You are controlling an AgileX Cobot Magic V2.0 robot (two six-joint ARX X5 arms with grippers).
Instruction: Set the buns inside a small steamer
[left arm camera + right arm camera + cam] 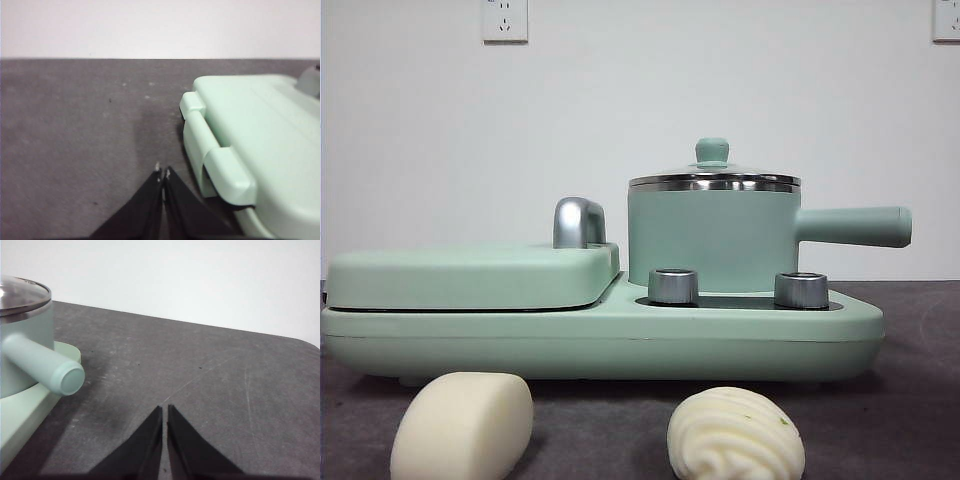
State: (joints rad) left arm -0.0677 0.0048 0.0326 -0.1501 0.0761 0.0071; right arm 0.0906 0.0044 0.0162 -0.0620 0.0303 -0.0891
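Mint-green small steamer (712, 240) lidded on its base; both buns on the table, both grippers idle.

The small steamer stands upright on the right half of the mint-green cooker base (600, 335), glass lid (714, 176) seated, green knob (712, 150) on top. Its straight handle (853, 226) runs level and points to the right in the front view. The flat griddle (470, 275) with chrome handle (578, 222) occupies the left half. Two steel dials (673, 285) sit in front of the steamer. The smooth bun (462, 426) lies on the dark table (910, 400) in front of the base, long axis running front to back. The ridged bun (736, 435) lies to its right, apart from it. The left gripper (162, 172) has its jaws closed, holding nothing, beside the griddle. The right gripper (164, 410) has its jaws closed, holding nothing, near the handle tip.
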